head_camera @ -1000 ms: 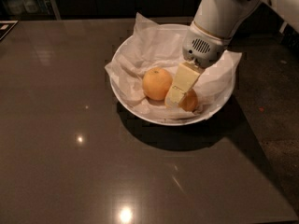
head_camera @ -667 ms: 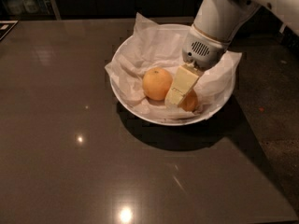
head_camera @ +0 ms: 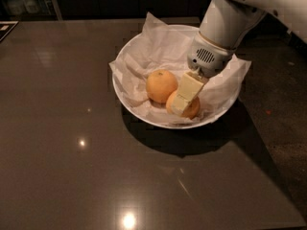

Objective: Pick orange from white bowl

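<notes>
The white bowl [head_camera: 158, 122], lined with crumpled white paper [head_camera: 158, 47], stands on the dark table. Two fruits lie in it. The orange [head_camera: 194, 112], deeper peach in colour, lies at the front right of the bowl. A rounder, yellower fruit [head_camera: 161, 85] lies just left of it, touching it. My gripper [head_camera: 186, 98] reaches down into the bowl from the upper right. Its cream-coloured tip lies right over the orange and hides the orange's middle. The white wrist [head_camera: 211, 56] hangs over the bowl's right side.
The bowl stands on a glossy dark table [head_camera: 72, 128]. The table's right edge [head_camera: 259, 138] runs diagonally close to the bowl, with dark floor beyond it. Shelves with bottles [head_camera: 24, 1] show at the far back left.
More of the orange now shows to the left of the gripper's tip than before. The gripper has stayed low in the bowl over the orange. The yellower fruit has not moved.
</notes>
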You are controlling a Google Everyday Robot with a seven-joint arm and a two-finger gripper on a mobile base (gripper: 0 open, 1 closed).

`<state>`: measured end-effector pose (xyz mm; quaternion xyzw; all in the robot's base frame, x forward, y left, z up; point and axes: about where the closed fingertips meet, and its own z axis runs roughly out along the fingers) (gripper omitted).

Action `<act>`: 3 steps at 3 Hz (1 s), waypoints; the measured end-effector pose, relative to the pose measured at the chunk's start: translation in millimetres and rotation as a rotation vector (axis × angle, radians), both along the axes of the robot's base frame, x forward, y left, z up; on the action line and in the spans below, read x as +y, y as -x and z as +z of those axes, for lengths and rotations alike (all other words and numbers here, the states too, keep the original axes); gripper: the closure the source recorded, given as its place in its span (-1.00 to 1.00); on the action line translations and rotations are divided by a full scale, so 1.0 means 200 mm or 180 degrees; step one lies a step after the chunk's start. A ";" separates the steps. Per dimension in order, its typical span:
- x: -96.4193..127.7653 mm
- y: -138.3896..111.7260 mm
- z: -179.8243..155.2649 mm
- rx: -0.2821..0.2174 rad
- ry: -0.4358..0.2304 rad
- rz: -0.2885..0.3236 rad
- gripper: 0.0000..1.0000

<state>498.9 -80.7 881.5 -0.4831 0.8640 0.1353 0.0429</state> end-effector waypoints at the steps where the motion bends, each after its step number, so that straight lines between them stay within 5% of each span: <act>1: 0.00 0.01 -0.05 0.0011 0.0043 -0.0006 -0.28; 2: -0.02 0.01 -0.09 0.0011 0.0087 -0.0008 -0.28; 3: -0.03 0.02 -0.11 -0.0037 0.0173 -0.0058 0.07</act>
